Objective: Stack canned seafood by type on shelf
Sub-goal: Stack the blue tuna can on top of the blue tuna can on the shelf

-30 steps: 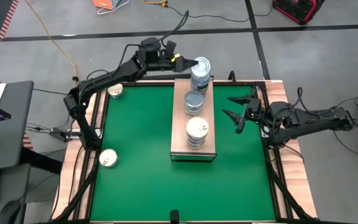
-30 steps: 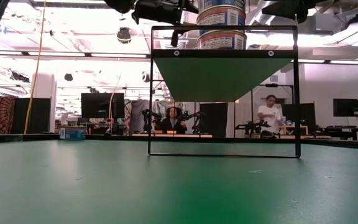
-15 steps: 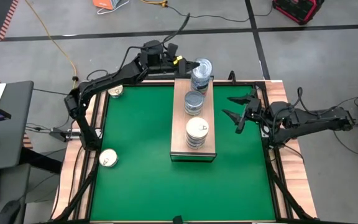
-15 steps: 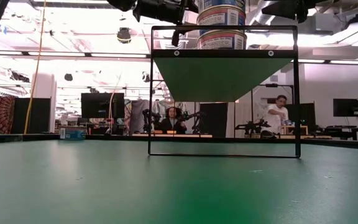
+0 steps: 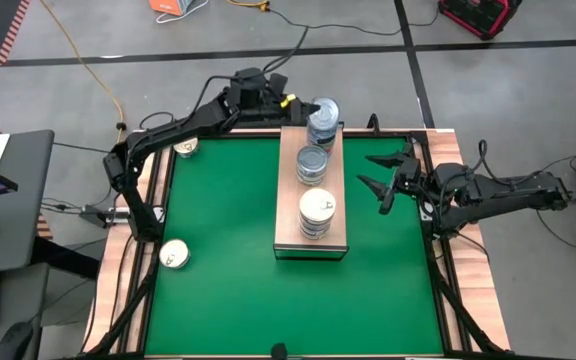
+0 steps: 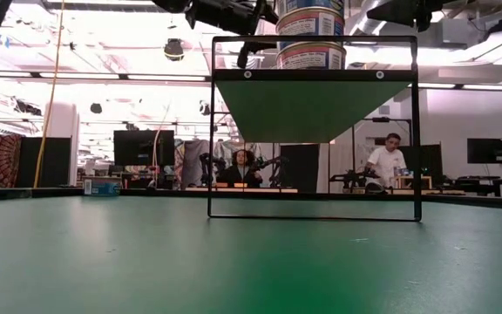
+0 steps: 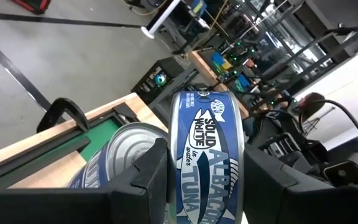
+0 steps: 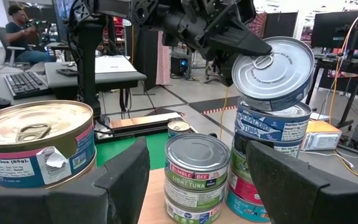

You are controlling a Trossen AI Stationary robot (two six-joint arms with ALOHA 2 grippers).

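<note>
Looking down from above, three stacks of tins stand in a row on the shelf (image 5: 312,215), and the left gripper (image 5: 304,105) clamps a blue albacore tin (image 5: 324,108) at the top of the far stack (image 5: 320,128). Two loose tins (image 5: 185,146) and (image 5: 174,254) wait on the table's left border, so I'd judge the sorting mostly done, not finished. The right gripper (image 5: 375,171) hangs spread wide and empty beside the shelf.

Low view: only stacked tins (image 6: 310,35) peek above a dark frame.

Left wrist view: fingers (image 7: 149,180) pinch the tin's rim, label reading solid white albacore.

Right wrist view: that held tin (image 8: 273,67) sits tilted on its pile, not yet flat, beside the middle stack (image 8: 197,177).
</note>
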